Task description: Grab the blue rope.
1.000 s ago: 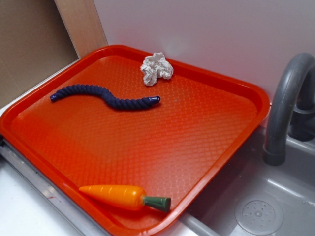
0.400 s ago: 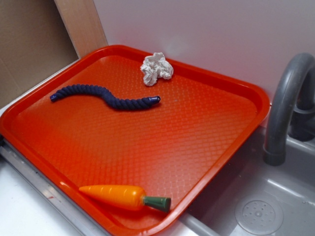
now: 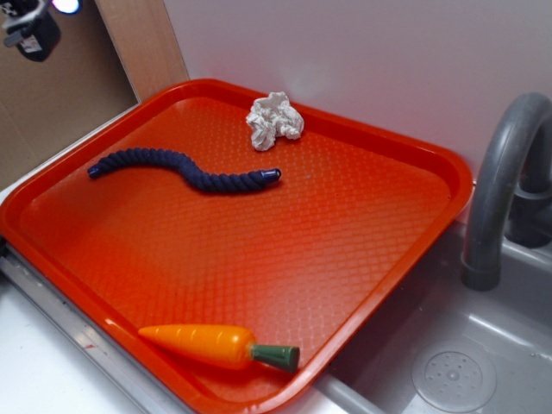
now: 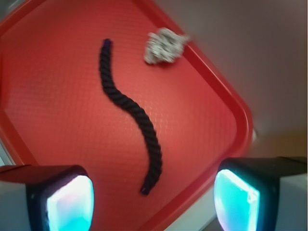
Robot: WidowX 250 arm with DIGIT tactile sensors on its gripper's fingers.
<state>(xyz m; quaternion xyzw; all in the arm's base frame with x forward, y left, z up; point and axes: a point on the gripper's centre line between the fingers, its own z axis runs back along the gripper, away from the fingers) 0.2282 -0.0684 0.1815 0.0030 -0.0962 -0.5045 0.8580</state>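
The gripper (image 4: 153,199) hangs high above the tray (image 3: 379,151) with its fingers (image 4: 65,202) spread wide and holding nothing, only its glowing pads cut off along the bottom of the blurred wrist view, and in the exterior view just a dark scrap of it (image 3: 33,26) pokes in at the top left corner. The rope (image 3: 181,170) lies in a loose S on the tray's far left part, free of contact, near the crumpled paper (image 3: 273,120) and well apart from the carrot (image 3: 216,344) at the near rim. A grey faucet (image 3: 500,181) on the right is partly cut off.
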